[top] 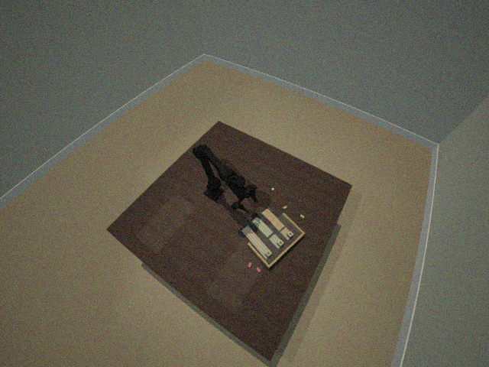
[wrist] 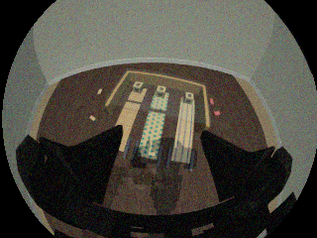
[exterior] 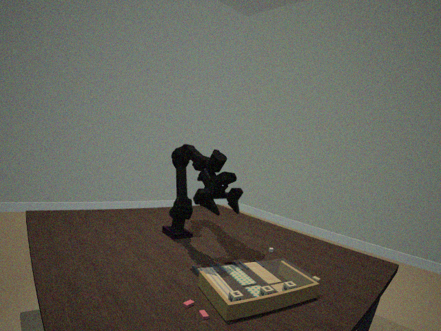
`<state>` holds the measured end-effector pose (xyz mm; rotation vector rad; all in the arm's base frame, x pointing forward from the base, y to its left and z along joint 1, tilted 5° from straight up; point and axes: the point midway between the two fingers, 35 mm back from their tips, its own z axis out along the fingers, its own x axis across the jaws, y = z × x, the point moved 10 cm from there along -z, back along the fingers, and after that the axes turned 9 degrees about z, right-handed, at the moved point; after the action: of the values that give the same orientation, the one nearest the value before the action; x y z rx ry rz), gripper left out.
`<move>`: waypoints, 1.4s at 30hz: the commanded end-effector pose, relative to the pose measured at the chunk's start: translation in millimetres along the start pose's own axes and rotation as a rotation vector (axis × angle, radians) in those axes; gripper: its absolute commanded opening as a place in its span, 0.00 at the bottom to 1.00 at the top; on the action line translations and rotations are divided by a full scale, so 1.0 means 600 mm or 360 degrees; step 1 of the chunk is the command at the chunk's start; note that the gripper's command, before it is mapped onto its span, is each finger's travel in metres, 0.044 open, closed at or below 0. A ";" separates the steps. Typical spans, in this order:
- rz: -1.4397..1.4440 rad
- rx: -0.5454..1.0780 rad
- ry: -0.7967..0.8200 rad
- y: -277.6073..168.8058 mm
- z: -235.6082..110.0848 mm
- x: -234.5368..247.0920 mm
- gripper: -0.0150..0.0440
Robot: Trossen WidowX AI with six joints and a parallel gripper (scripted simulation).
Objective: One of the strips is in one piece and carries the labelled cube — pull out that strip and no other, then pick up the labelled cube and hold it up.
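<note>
A shallow wooden tray (exterior: pixel 267 305) (top: pixel 288 249) (wrist: pixel 173 77) lies on the dark table and holds three strips side by side. The cream striped strip (exterior: pixel 220 281) (top: pixel 257 243) (wrist: pixel 185 125) looks unbroken. The teal-checked strip (exterior: pixel 238 274) (top: pixel 261 226) (wrist: pixel 153 134) shows a gap. The tan strip (exterior: pixel 261 272) (top: pixel 273 219) (wrist: pixel 131 117) stops short of its cube in the top and exterior views. A small cube stands at the far end of each lane: the first cube (exterior: pixel 236 294), the second cube (exterior: pixel 266 289) and the third cube (exterior: pixel 289 284); I cannot read their labels. My gripper (exterior: pixel 226 210) (top: pixel 245 202) (wrist: pixel 162 133) is open and empty, high above the table before the strips' near ends.
Two pink blocks (exterior: pixel 188 303) (exterior: pixel 203 314) lie beside the tray. A small white cube (exterior: pixel 271 249) (top: pixel 273 189) and small tan pieces (top: pixel 284 206) (top: pixel 302 215) lie on the table behind it. The arm's base (exterior: pixel 176 231) stands further back.
</note>
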<state>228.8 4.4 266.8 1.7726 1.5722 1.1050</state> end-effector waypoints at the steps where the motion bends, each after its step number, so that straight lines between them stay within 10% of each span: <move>1: -0.0046 0.0012 0.0029 -0.008 -0.004 -0.002 0.93; 11: -0.0046 0.0012 0.0029 -0.008 -0.004 -0.002 0.93; 26: 0.0154 0.0933 -0.0279 0.059 0.152 -0.060 0.26; 42: 0.0271 0.1453 -0.0419 0.053 0.247 -0.111 0.25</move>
<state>366.0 -44.8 198.7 2.5173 1.9234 0.1600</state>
